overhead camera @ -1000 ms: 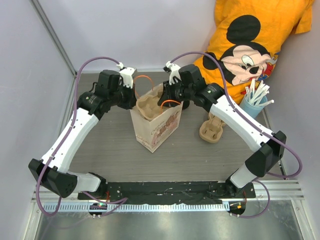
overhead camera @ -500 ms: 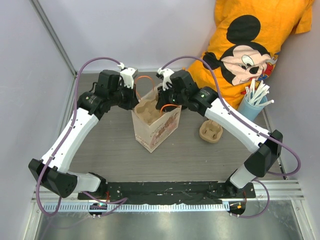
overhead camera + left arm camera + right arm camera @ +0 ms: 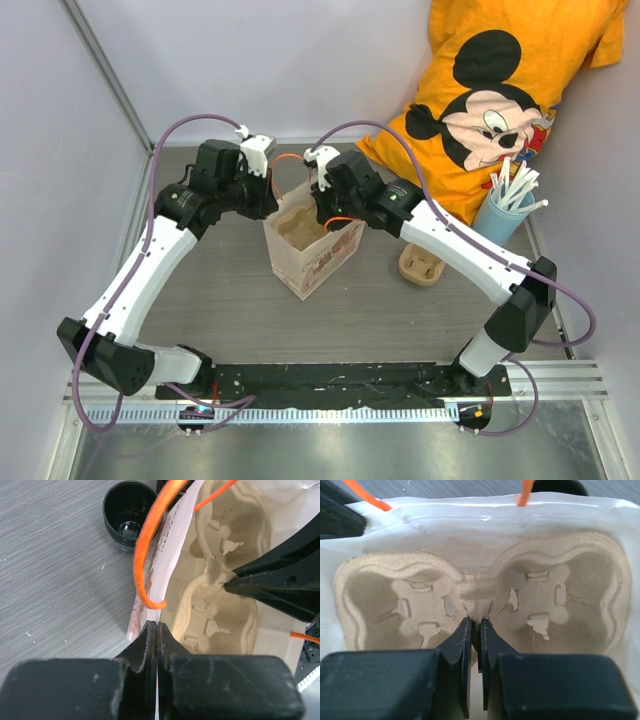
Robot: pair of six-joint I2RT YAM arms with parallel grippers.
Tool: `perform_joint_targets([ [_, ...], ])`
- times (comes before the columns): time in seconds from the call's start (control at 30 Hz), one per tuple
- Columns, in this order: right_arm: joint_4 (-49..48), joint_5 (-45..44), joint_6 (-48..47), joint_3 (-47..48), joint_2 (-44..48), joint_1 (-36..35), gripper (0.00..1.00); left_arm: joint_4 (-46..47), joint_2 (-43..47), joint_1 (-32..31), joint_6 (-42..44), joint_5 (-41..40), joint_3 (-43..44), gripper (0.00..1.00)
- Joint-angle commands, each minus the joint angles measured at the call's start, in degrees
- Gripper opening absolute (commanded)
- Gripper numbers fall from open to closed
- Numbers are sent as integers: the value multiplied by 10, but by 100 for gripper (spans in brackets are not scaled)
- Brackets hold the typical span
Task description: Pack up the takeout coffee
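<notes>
The white paper bag [image 3: 308, 258] stands open mid-table. My left gripper [image 3: 268, 205] is shut on its left rim; in the left wrist view [image 3: 157, 629] the bag wall [image 3: 172, 555] runs between the closed jaws. My right gripper [image 3: 322, 212] reaches into the bag and is shut on the middle ridge of a beige pulp cup carrier [image 3: 545, 590], which lies inside the bag [image 3: 485, 525]; it also shows in the left wrist view [image 3: 220, 615]. The black coffee cup [image 3: 127, 515] stands open on the table just behind the bag, lidless. It is hidden in the top view.
A second beige carrier [image 3: 422, 262] lies on the table right of the bag. A light blue cup of white straws [image 3: 507, 205] stands at the far right. An orange Mickey shirt [image 3: 500, 90] hangs at the back. The bag's orange handle [image 3: 145, 565] loops near my left fingers.
My right gripper has moved down, carrying the carrier from the bag's mouth deeper into the bag. The left gripper has kept its hold on the rim.
</notes>
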State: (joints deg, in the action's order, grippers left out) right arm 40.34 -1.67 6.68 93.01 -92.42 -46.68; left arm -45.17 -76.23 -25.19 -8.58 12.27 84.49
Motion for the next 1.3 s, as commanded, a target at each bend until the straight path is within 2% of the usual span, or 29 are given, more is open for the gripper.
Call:
perform_joint_targets([
  [0.0,-4,-42,-16,29,5,-3,1,28,-2,3,0,10,6,0],
  [0.7,8,-34,-16,46,-61,-18,1,29,5,3,0,14,1,0],
  [0.97,18,-22,-32,105,-53,-18,1,31,1,2,-1,18,1,0],
  [1.27,25,-11,-37,110,-89,-18,1,30,2,3,-1,24,3,0],
])
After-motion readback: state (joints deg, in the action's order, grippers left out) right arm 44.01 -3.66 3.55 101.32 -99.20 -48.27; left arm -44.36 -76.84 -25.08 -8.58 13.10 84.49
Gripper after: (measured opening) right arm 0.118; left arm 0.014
